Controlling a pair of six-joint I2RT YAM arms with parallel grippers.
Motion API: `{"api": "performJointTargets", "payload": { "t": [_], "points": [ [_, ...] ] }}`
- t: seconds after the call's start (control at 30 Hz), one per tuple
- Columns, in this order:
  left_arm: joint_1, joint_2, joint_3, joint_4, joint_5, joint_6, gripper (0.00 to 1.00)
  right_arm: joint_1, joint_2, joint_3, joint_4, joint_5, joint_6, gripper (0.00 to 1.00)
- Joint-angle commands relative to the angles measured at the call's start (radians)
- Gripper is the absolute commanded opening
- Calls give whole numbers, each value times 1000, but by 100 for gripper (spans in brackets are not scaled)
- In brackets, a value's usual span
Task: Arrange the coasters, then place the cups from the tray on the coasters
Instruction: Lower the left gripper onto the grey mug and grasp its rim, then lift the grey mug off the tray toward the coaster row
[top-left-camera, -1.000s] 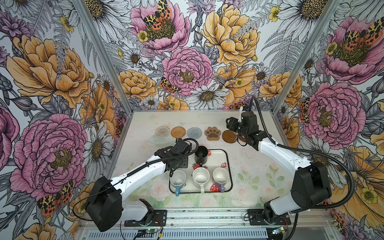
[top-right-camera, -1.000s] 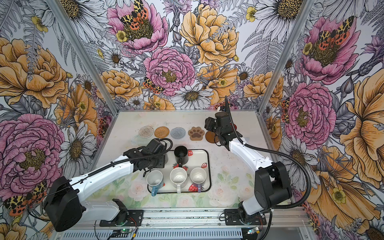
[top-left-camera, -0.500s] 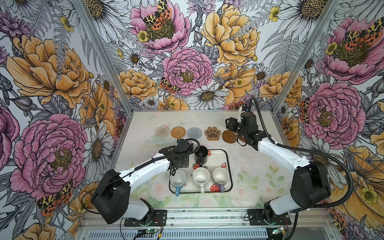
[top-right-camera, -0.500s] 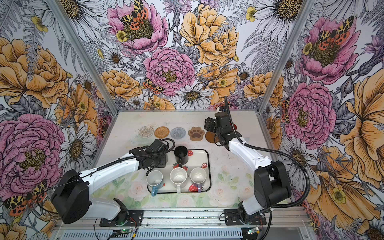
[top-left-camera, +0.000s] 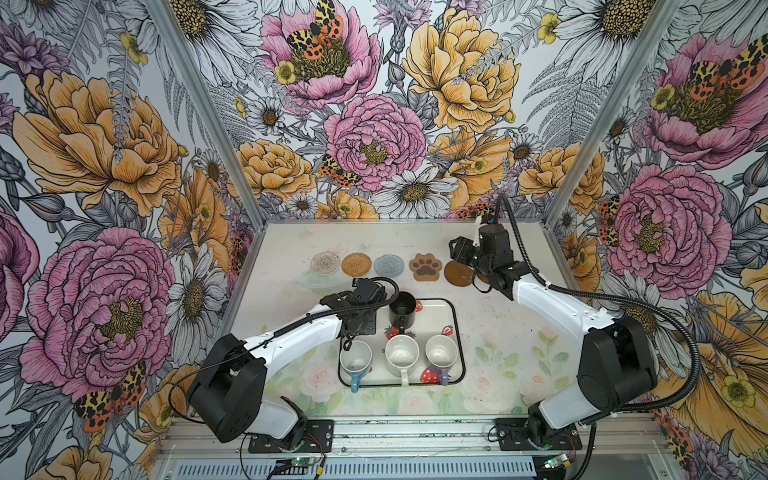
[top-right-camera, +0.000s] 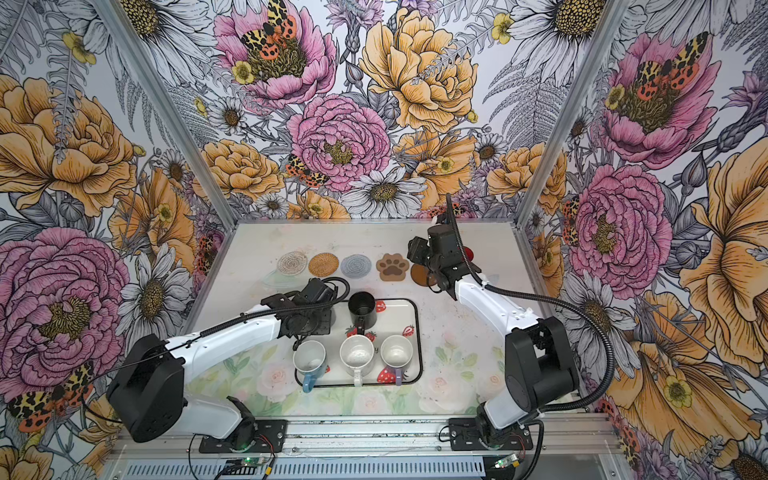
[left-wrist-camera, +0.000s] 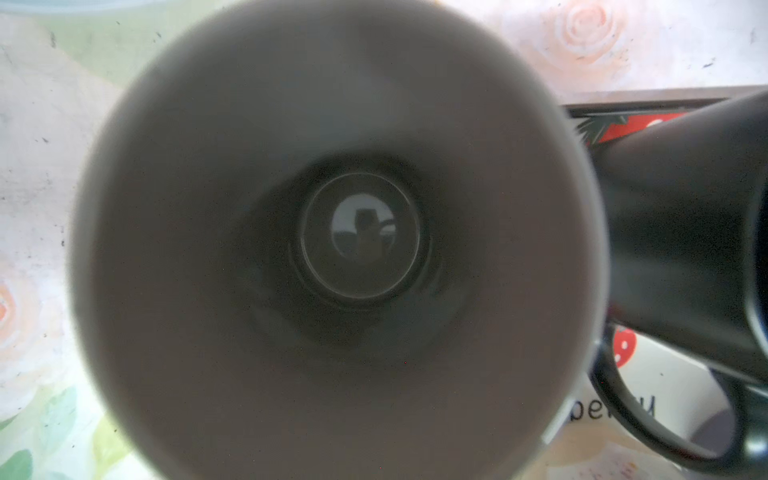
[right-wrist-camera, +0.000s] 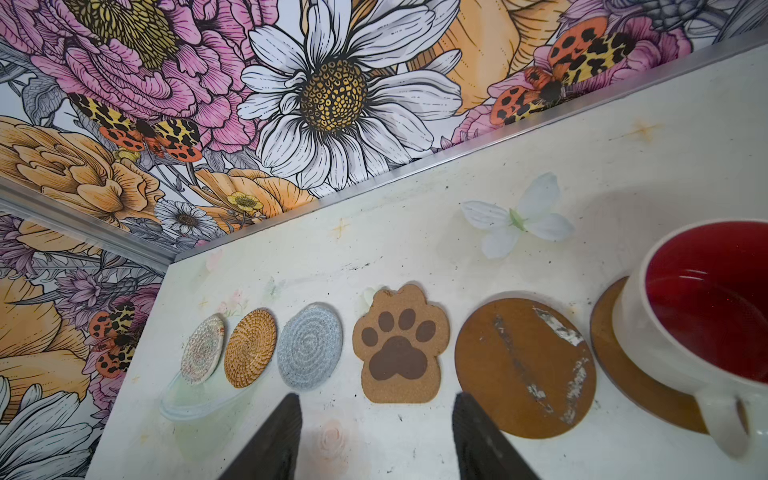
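Cream tray (top-left-camera: 432, 311) at the worktop's near middle holds the black mug (top-left-camera: 402, 314). Left gripper (top-left-camera: 357, 326) hangs over the grey mug (left-wrist-camera: 340, 249) at its far-left corner; whether it pinches, I cannot tell. Right gripper (right-wrist-camera: 376, 415), spread and empty, hovers by the coasters (top-left-camera: 388, 264), red-lined mug (right-wrist-camera: 706, 324) on the end disc (right-wrist-camera: 615, 365).

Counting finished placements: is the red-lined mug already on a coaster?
Yes, the red-lined mug sits on a brown disc coaster.

Your left arm (top-left-camera: 291, 345) and right arm (top-left-camera: 557, 307) have white links, black joints. A black ribbed cable (top-left-camera: 602, 296) trails each.
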Motion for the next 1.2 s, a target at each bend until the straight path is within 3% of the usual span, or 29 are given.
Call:
{"api": "performJointTargets", "payload": {
  "t": [0.0, 0.23, 0.73, 1.17],
  "points": [
    [8, 6, 0, 40, -31, -3, 18, -8, 9, 23, 25, -9, 9, 60],
    [7, -7, 2, 41, -58, -9, 0, -10, 7, 20, 24, -13, 10, 60],
    [8, -91, 10, 43, -97, -9, 0, -15, 9, 19, 25, -14, 10, 58],
    [62, -143, 25, 78, -40, 1, 0, -19, 2, 13, 24, -17, 9, 58]
  ]
}}
